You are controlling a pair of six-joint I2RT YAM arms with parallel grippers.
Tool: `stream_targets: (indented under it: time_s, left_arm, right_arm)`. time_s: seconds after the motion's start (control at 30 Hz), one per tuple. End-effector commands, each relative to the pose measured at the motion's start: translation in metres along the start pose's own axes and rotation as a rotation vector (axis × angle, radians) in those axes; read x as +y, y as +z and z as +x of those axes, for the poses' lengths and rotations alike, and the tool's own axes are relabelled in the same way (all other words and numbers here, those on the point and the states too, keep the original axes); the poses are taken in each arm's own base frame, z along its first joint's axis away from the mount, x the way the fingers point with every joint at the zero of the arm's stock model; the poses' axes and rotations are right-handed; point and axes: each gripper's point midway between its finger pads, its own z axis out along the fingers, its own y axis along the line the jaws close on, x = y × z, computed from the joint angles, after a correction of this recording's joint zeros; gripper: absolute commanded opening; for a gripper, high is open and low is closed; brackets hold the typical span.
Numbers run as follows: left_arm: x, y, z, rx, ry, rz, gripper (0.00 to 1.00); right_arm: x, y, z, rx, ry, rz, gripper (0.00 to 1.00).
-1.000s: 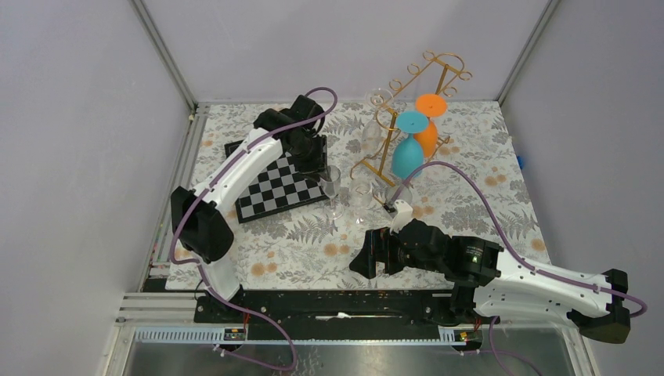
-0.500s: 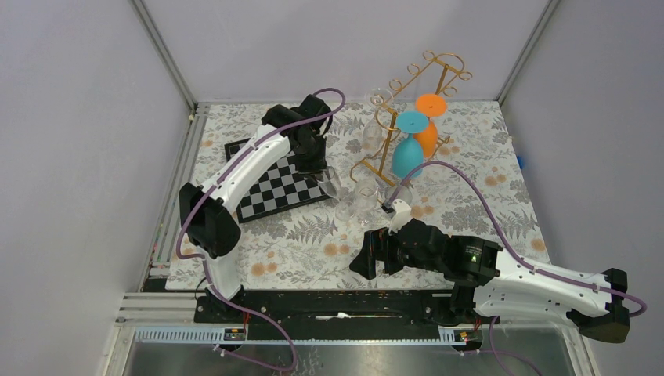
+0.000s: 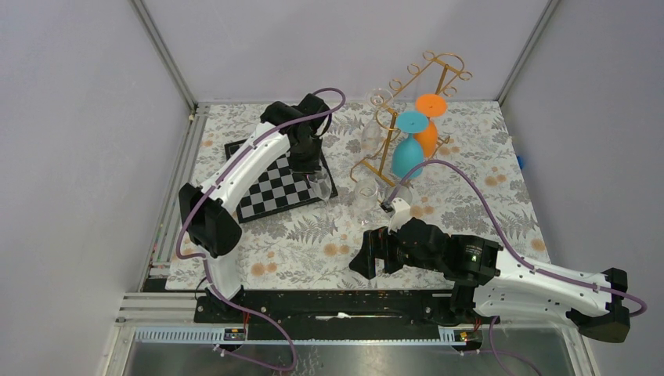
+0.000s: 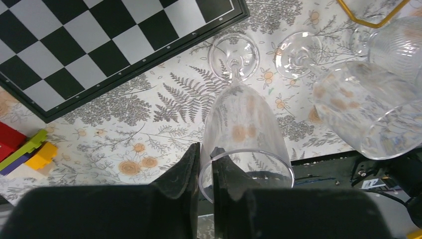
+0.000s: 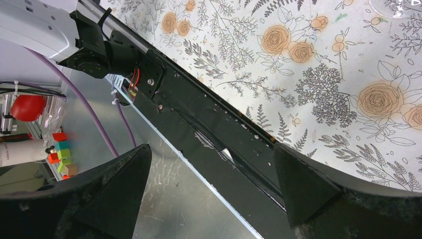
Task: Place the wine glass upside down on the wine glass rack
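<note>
On the flowered table, just off the near right corner of the chessboard: clear wine glass, upright, mouth up, pinched at the rim by the jaws of the left arm, one jaw inside the bowl and one outside, pressed against the thin wall. Foot of the glass over the cloth just beside the board's black border; resting or lifted, impossible to tell.

To its right, a second clear glass, upright and near but apart from it.

Behind that, at the far side of the table, the gold wire wine glass rack, with a turquoise glass and an orange glass hanging upside down, feet on the rails. Held glass well short of the rack.

Near the table's front edge, jaws of the right arm spread wide, gripping nothing, above the black mounting rail and the edge of the cloth.
</note>
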Motion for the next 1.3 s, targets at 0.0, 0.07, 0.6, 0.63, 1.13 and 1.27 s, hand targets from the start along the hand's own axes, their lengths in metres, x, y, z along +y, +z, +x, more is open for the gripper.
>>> stream_targets:
  time_s: [0.0,0.07,0.6,0.63,1.13,1.27]
  left_arm:
    - [0.011,-0.034,-0.007,-0.101,0.032,-0.031,0.01]
    - [0.016,-0.044,-0.006,-0.127,0.034,-0.045,0.01]
    - [0.025,-0.133,0.023,-0.321,-0.005,0.103,0.0]
    - [0.023,-0.138,0.025,-0.331,-0.01,0.128,0.0]
    - [-0.007,-0.175,0.064,-0.309,-0.122,0.519,0.0]
    - [-0.013,-0.178,0.072,-0.291,-0.121,0.571,0.0]
  right_arm:
    - [0.009,-0.007,-0.021,-0.065,-0.018,-0.01,1.0]
    - [0.01,-0.006,-0.023,-0.065,-0.024,-0.01,1.0]
    - [0.016,-0.009,-0.038,-0.106,-0.053,-0.002,1.0]
    - [0.016,-0.01,-0.039,-0.112,-0.053,-0.004,0.99]
    - [0.016,-0.037,-0.068,-0.274,0.125,-0.02,1.0]
    - [0.02,-0.038,-0.074,-0.3,0.167,-0.064,0.98]
